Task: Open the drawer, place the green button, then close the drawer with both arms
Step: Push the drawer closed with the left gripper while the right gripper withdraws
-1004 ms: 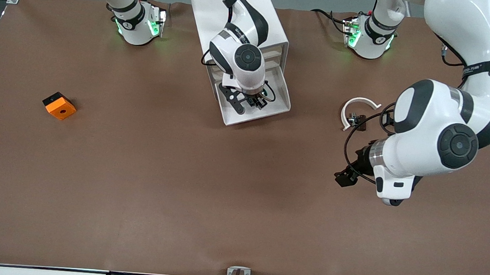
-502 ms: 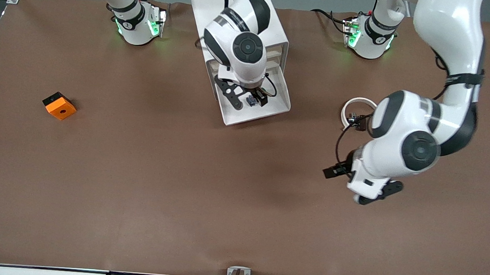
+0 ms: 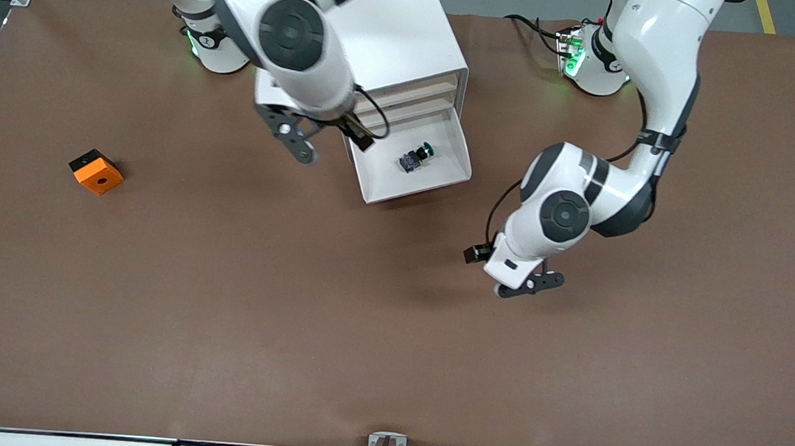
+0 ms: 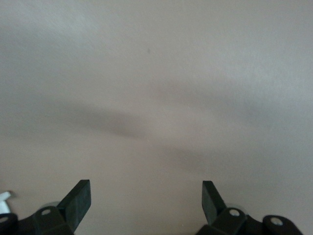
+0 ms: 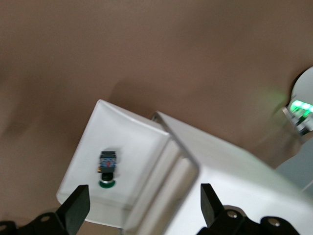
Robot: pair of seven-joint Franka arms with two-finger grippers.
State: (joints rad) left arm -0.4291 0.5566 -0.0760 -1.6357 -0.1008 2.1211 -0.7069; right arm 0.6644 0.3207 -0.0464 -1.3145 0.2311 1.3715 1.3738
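A: Status w/ the drawer (image 3: 411,171)?

B: Bottom one of the white cabinet (image 3: 410,35) is pulled out toward the front camera. The two above it look shut.

A: And the button (image 3: 416,158)?

B: Lying inside the open tray, green cap pointing toward the left arm's end, clear of the walls. The right wrist view shows it too (image 5: 107,168), on its side on the tray floor, nothing gripping it.

A: Right gripper (image 3: 319,137)?

B: Up in the air, over the table at the drawer's corner on the right arm's side. Fingers spread wide, holding nothing.

A: Left gripper (image 3: 509,273)?

B: Hovering over bare brown tabletop (image 3: 222,323), nearer the front camera than the drawer & toward the left arm's end. Its wrist view shows both fingers (image 4: 78,200) set wide apart w/ only table between them. Empty as well.

A: So how far along, approx.?

B: Judging by how things lie: open done, placing done. Only closing is left. The drawer front faces the front camera, so a push back toward the cabinet ought to finish it. The left arm looks the better placed for that, though which arm takes it can't be told from here.

A: Anything else on the table?

B: An orange block (image 3: 96,171) w/ a hole, well apart, toward the right arm's end. No part in this job.
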